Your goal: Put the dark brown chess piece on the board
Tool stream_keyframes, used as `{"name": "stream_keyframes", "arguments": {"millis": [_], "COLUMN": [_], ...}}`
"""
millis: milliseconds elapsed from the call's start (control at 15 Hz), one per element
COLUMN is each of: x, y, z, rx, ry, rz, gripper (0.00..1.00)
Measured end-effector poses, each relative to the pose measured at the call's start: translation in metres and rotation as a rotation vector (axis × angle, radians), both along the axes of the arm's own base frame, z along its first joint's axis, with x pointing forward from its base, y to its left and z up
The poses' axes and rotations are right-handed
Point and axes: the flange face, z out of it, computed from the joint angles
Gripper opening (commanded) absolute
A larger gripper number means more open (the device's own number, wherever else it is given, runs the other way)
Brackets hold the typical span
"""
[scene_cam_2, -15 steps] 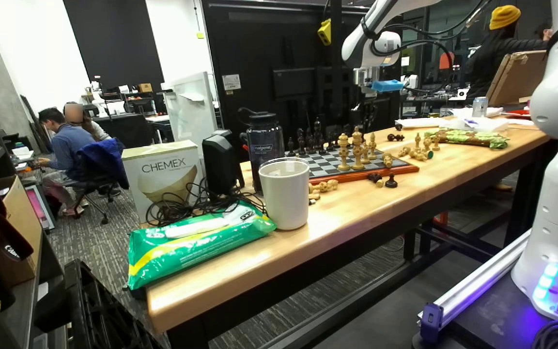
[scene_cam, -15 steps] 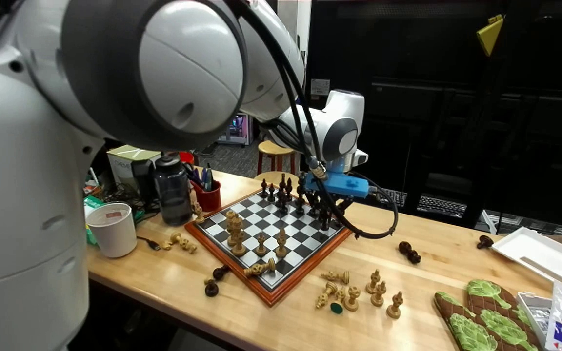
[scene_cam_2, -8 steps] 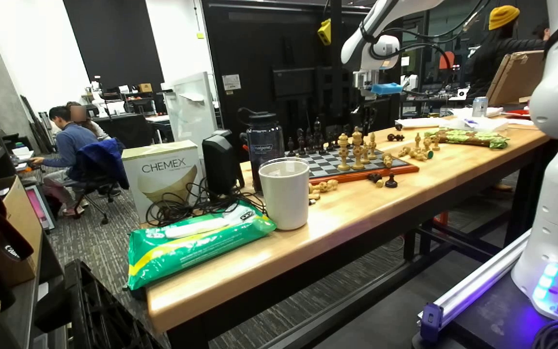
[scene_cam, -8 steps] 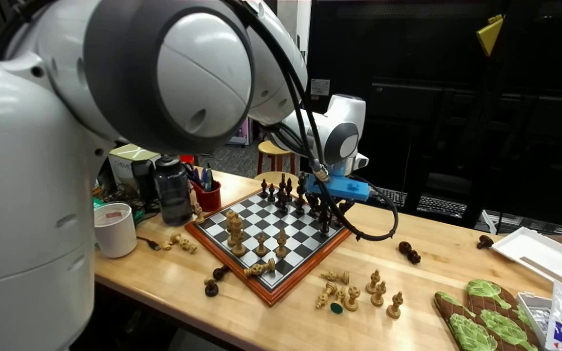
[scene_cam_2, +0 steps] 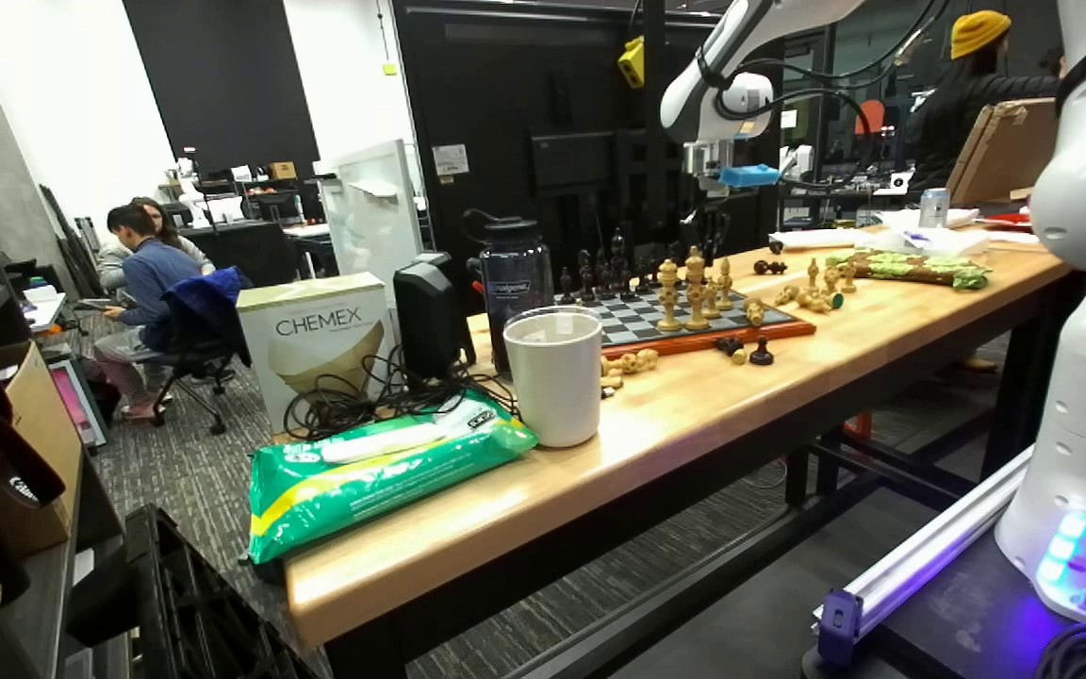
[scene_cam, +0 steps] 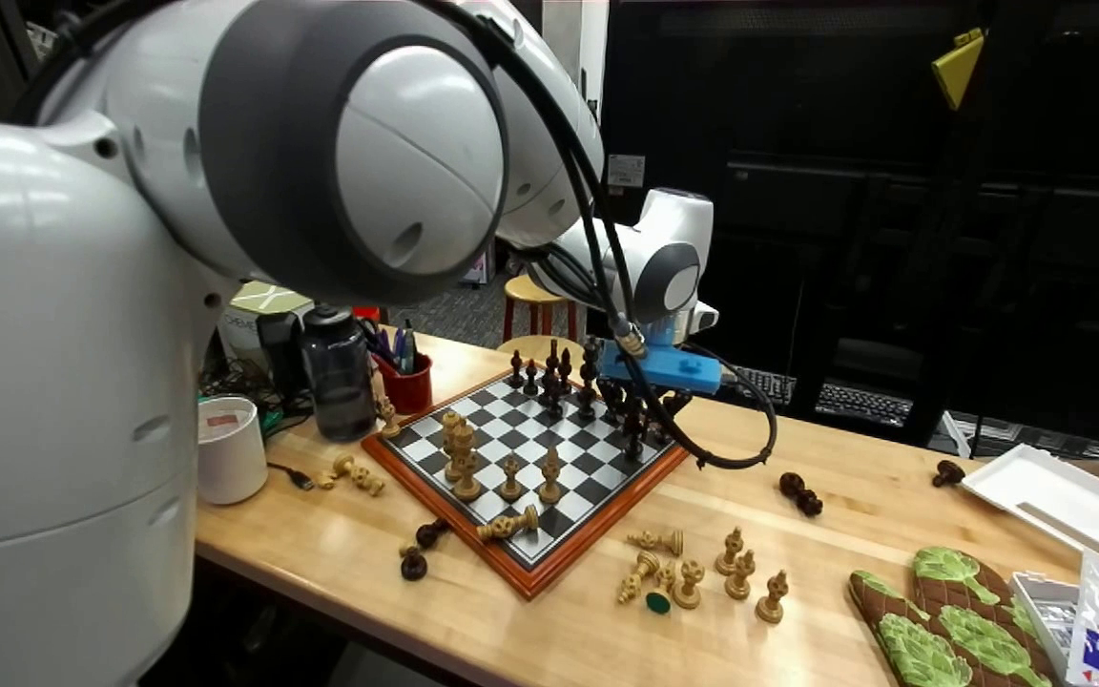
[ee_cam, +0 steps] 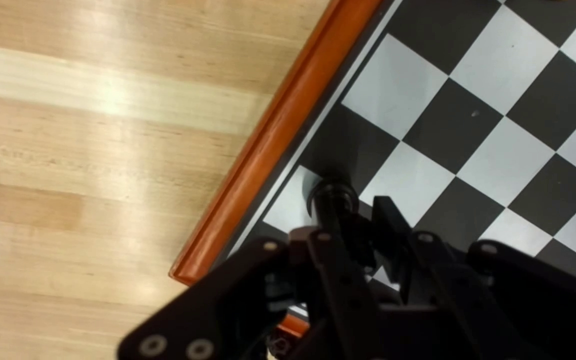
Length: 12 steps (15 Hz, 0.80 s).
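The board (scene_cam: 607, 530), dark and cream squares in a reddish-brown frame, lies on the table and also shows in an exterior view (scene_cam_2: 694, 341). My gripper (ee_cam: 354, 210) is over the edge squares near one corner of the board; it also shows in an exterior view (scene_cam: 645, 412). It is shut on the dark brown chess piece (ee_cam: 360, 235), which also shows below the fingers in an exterior view (scene_cam: 633, 441). The piece's round base is low over squares inside the frame; I cannot tell if it touches. The fingers hide part of the piece.
Several dark pieces (scene_cam: 552, 382) stand on the board's far side beside the gripper; light pieces (scene_cam: 462, 458) stand on its near side. Dark pieces (scene_cam: 800, 493) and light pieces (scene_cam: 689, 584) lie or stand on the table. A bottle (scene_cam: 335, 377) and mug (scene_cam_2: 554, 377) stand left.
My gripper has come down slightly with the dark brown piece in it, and the arm has shifted a little. The pieces on the board and table have not moved.
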Motion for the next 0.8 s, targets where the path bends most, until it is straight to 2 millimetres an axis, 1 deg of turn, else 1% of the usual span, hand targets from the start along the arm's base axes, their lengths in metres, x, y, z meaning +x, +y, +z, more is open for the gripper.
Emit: {"name": "stream_keyframes", "arguments": {"millis": [667, 733, 800], "x": [0.0027, 0.0037, 0.0048], "y": [-0.0033, -0.0033, -0.0033], "z": [-0.0012, -0.0018, -0.0026], "rx": [-0.001, -0.001, -0.001], "ry": [-0.001, -0.001, -0.001], "rz": [-0.004, -0.003, -0.003], "gripper": [0.06, 0.31, 0.5]}}
